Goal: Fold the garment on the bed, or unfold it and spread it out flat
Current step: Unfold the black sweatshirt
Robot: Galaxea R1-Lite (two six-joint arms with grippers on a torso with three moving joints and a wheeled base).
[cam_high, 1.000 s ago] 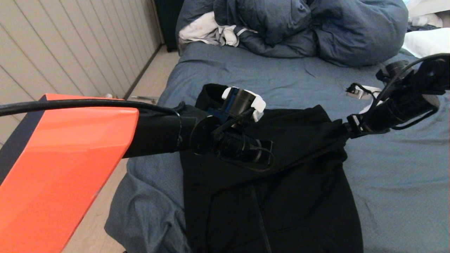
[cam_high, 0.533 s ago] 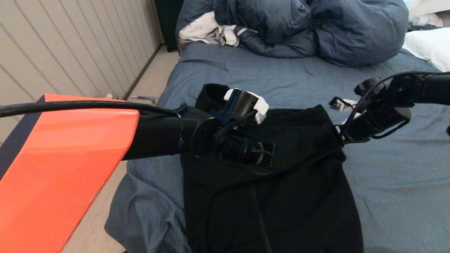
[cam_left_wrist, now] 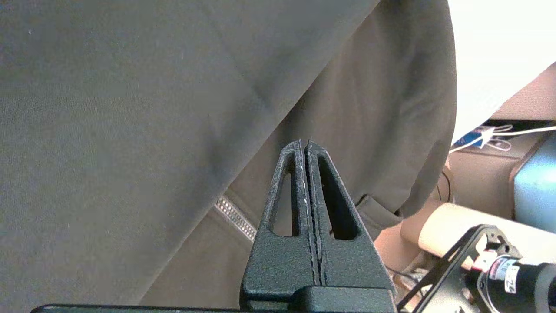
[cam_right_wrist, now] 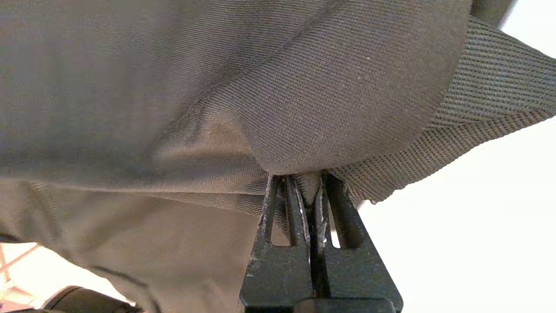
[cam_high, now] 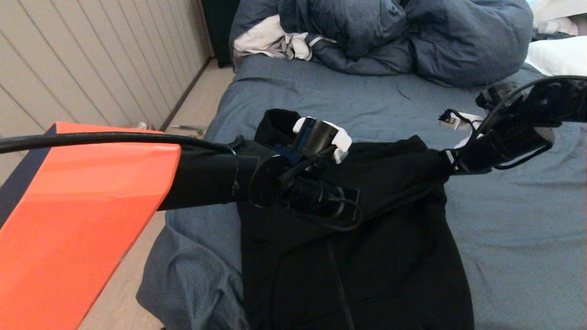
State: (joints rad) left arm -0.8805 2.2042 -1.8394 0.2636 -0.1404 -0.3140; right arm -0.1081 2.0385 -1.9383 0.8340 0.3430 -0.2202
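Black, thick fleece is what I have to work with: the hooded sweatshirt [cam_high: 367, 238] lies front-up along the near half of the bed [cam_high: 348, 101], its zipper [cam_high: 337, 279] running down the middle toward me, and its far part lies on the blue-grey sheet. Both my grippers are low at the cloth. My right gripper [cam_high: 448, 161] has its jaws pressed together on a bunch of cloth at the sweatshirt's far right corner; the right wrist view shows fabric wedged between the fingers [cam_right_wrist: 289, 208], with a ribbed band [cam_right_wrist: 491, 95] just beside the pinch (a hem or a cuff, I would guess). Taut creases run from that pinch across to my left gripper [cam_high: 353, 210], which hangs over the chest area. Its jaws are fully together too, but the left wrist view shows only a sliver of pale edge between them, so I cannot tell whether it truly holds cloth. The sweatshirt stays low on the bed, pinched for sure only by my right gripper. Behind it all sits the rumpled dark blue duvet [cam_high: 412, 36], well apart from the sweatshirt.
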